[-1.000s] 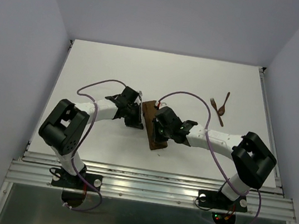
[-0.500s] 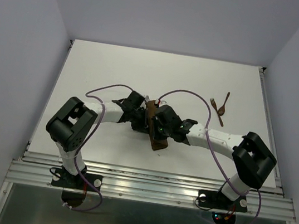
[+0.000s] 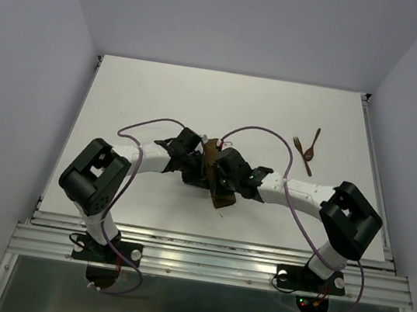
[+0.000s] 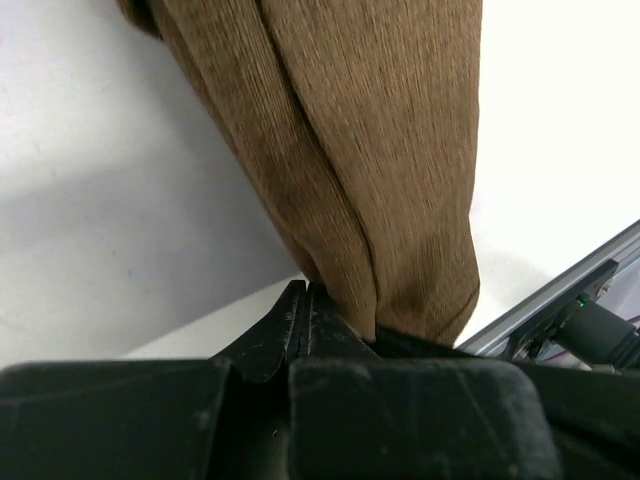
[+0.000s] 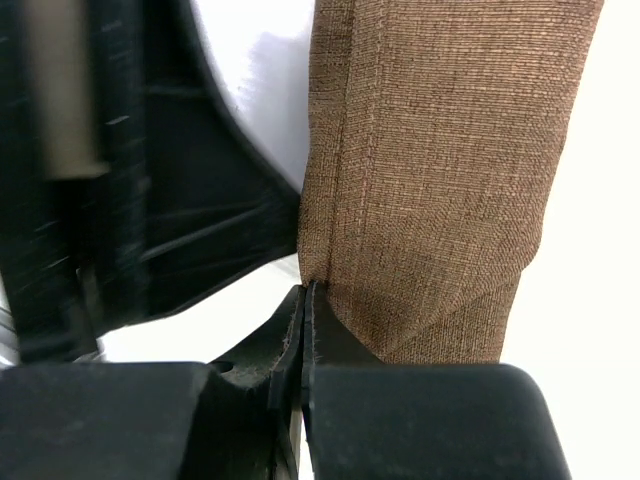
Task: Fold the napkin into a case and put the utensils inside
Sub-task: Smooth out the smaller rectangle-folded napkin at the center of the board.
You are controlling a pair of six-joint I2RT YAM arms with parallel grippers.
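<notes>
Nearest the camera, a metal rail [image 3: 208, 262] runs along the table's front edge and carries both arm bases. From there the two arms bend inward, and their purple cables [image 3: 259, 130] loop above them over the white table [image 3: 163, 94]. The heads meet just short of the table's middle, crowded so close that in the overhead view they hide most of what lies between them. That is the napkin [image 3: 223, 199], a dark brown cloth gathered into a narrow, layered strip that slants from upper left to lower right; only its near end pokes out clearly below the grippers. The left gripper [image 3: 197, 171] has its fingers [image 4: 268, 335] pressed fully together, and the napkin's edge runs down into their tips. In its wrist view the cloth [image 4: 370, 150] hangs in two long folds over bare table. The right gripper [image 3: 218, 176] is likewise clamped tight, nipping the stitched edge of the strip [image 5: 440, 180], and the black bulk of the other arm fills the left of that view. Farther back and well to the right, clear of both arms, the fork [image 3: 303, 158] and spoon [image 3: 314, 140] lie just beside each other on the table. Plain pale walls [image 3: 237, 19] close the scene behind.
</notes>
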